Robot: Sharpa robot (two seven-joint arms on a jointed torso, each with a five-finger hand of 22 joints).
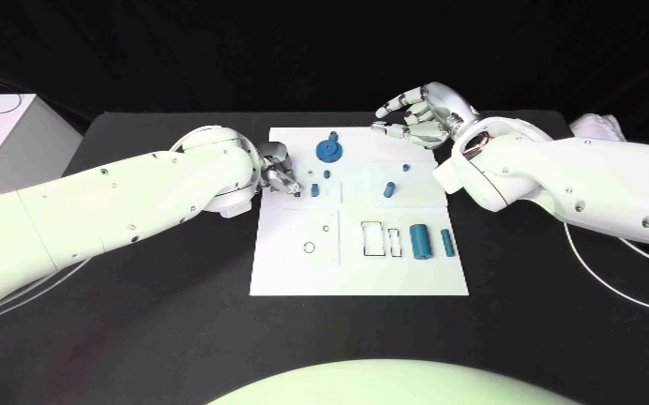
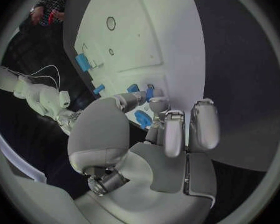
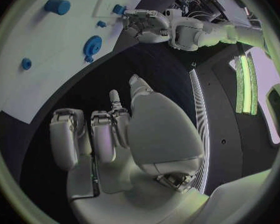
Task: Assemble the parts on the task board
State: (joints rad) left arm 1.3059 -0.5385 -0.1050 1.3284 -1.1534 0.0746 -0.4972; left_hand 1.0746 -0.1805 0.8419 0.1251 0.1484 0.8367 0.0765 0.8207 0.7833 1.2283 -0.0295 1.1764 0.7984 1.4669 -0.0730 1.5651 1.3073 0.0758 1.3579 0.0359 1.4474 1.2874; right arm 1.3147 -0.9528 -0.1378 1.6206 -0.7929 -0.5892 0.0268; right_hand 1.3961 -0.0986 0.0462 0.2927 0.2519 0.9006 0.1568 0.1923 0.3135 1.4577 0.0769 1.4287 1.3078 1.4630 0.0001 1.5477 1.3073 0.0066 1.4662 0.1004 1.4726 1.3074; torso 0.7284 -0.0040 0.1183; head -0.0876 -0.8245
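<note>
The white task board [image 1: 358, 264] lies in the middle of the black table. A blue gear-shaped part [image 1: 329, 150] stands near its far edge, and it appears again in the right wrist view [image 3: 92, 46]. Small blue parts [image 1: 388, 188] stand mid-board. Two blue cylinders [image 1: 433, 241] lie toward the right side. My left hand [image 1: 278, 172] is at the board's left edge, fingertips against a small blue part [image 1: 314, 189] [image 2: 149, 92]; a grip is not clear. My right hand [image 1: 422, 116] hovers by the far right corner, fingers loosely bent, holding nothing.
Empty outlined slots [image 1: 372, 238] sit beside the cylinders, and small holes [image 1: 309, 247] mark the board's left half. A white box [image 1: 21, 133] stands at the table's far left. A cable [image 1: 602, 274] runs along the right side.
</note>
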